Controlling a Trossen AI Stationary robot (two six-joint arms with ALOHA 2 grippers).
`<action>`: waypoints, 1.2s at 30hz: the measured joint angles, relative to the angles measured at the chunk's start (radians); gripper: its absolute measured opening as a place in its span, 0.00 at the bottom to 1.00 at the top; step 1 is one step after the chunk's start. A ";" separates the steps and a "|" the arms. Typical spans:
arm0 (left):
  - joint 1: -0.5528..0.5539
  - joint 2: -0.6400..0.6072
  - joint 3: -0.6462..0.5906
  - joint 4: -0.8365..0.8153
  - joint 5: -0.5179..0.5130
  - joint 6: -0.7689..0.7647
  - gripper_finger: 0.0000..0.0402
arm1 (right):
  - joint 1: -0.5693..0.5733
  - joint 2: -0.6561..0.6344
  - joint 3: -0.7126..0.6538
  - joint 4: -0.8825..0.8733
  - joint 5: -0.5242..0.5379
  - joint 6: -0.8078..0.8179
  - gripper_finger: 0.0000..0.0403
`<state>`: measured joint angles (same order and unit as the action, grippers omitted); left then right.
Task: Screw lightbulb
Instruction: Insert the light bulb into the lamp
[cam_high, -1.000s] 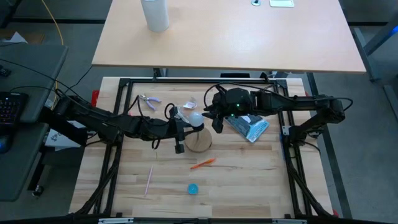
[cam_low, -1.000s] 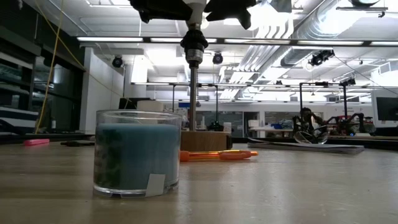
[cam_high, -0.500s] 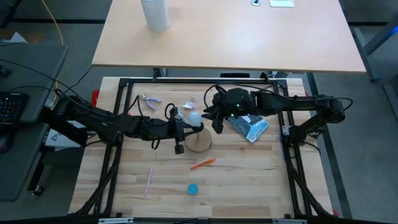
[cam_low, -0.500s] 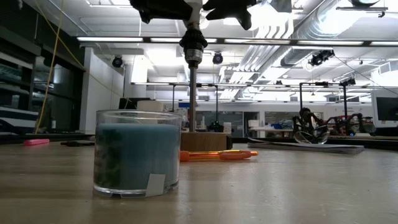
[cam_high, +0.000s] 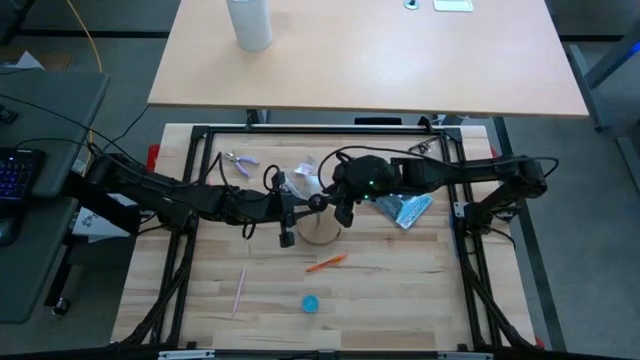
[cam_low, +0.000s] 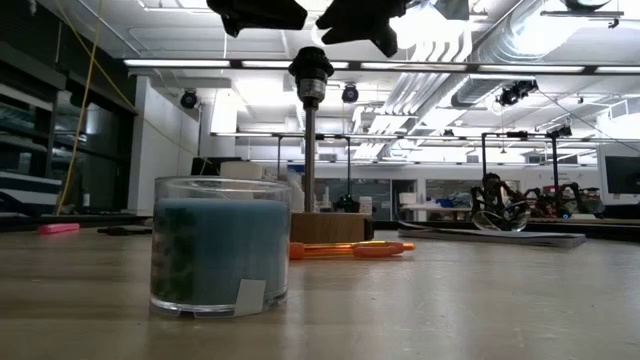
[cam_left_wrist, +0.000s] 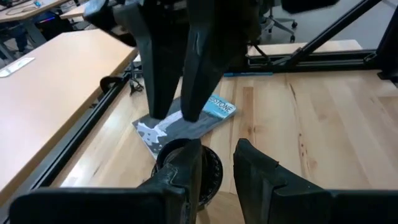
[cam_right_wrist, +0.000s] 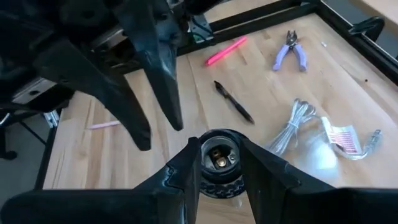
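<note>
The lightbulb cannot be made out in any view, and the socket (cam_low: 311, 66) on its post is seen empty. Both the right gripper (cam_right_wrist: 217, 147) and left gripper (cam_left_wrist: 217, 158) are spread apart, nothing held, beside the socket. The bulb should be located and gripped by its glass, then lowered upright onto the threads.

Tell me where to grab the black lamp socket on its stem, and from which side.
Grip the lamp socket by its round black collar, coming straight down with a finger on each side. It stands upright on a thin stem, mouth up and empty, so the collar is the widest hold. The right pincer hangs open just above it.
</note>
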<state>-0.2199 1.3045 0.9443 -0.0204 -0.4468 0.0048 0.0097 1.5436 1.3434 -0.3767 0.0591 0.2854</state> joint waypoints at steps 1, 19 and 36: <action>-0.001 -0.008 0.000 -0.017 0.000 0.006 0.19 | -0.001 -0.005 0.000 -0.002 0.001 -0.004 0.26; 0.242 -0.181 0.000 -0.311 0.035 -0.139 0.33 | -0.117 -0.086 0.000 -0.036 0.055 0.081 0.26; 0.742 0.295 0.117 -0.295 0.577 0.396 0.54 | -0.098 -0.072 0.000 -0.098 0.063 0.201 0.43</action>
<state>0.5226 1.5993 1.0616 -0.3154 0.1301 0.4005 -0.0880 1.4719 1.3434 -0.4751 0.1226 0.4861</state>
